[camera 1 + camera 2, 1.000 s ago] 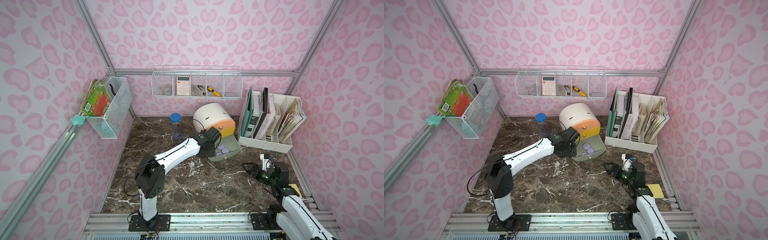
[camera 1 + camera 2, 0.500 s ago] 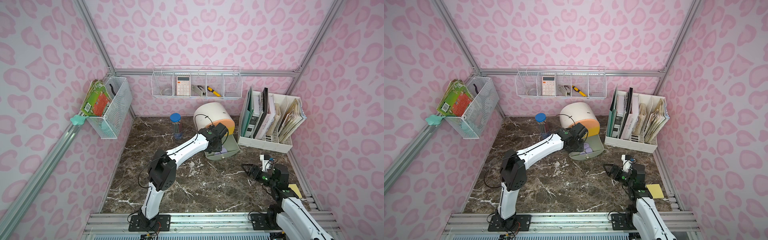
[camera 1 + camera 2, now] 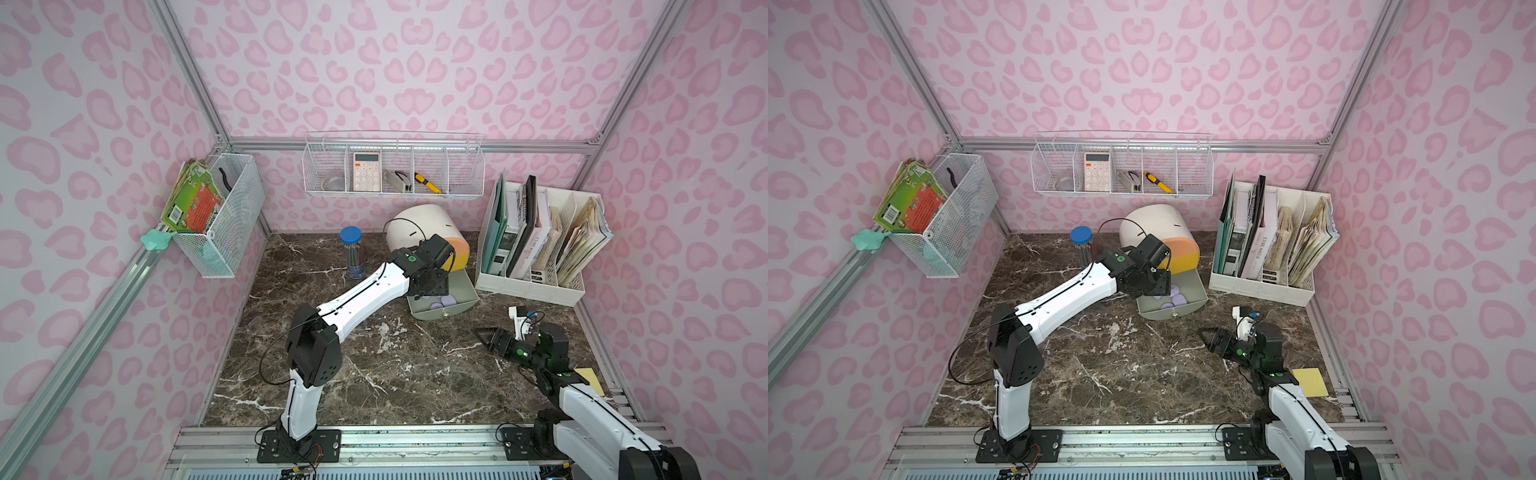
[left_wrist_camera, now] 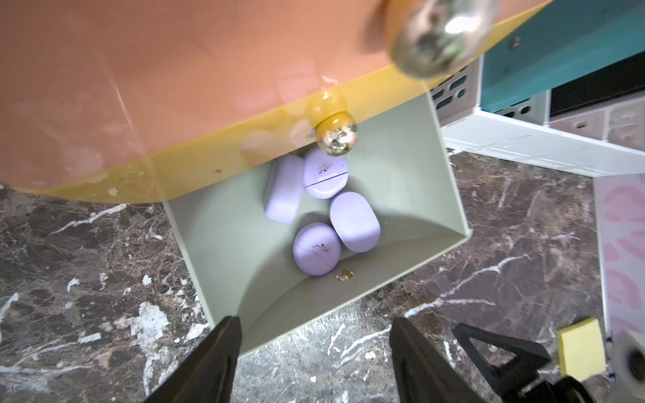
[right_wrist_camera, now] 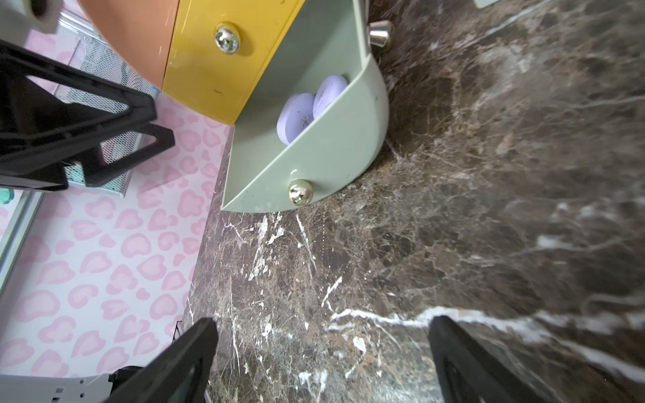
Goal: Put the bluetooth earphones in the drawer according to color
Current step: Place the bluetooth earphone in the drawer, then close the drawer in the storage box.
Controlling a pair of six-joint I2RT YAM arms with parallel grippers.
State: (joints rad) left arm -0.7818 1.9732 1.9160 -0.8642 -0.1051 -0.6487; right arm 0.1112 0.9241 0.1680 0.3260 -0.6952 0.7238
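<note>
**A:** ok, where are the earphones right now?

**B:** four lilac earphone cases (image 4: 354, 221) are lying in the pale grey-green drawer (image 4: 216, 251). They're bunched up and touching each other. It's the bottom drawer of the white arch-topped cabinet (image 3: 417, 226), which sits at 12 o'clock on the marble worktop (image 3: 374, 374). That drawer is pulled out toward 5 o'clock. The peach drawer (image 4: 139, 69) and yellow drawer (image 4: 209, 164) above it are pushed in.

**A:** and the grippers?

**B:** the left gripper (image 4: 314, 331) hangs over the open drawer with its fingers partly spread and nothing between them. The right gripper (image 5: 323, 324) is at 4 o'clock on the worktop, well apart from the drawer. It's spread wide, empty, and pointed toward the drawer.

**A:** anything else around?

**B:** there's a white file rack (image 3: 530, 286) at 2 o'clock and a blue-capped pencil tube (image 3: 352, 251) just beside the cabinet at 11 o'clock.
</note>
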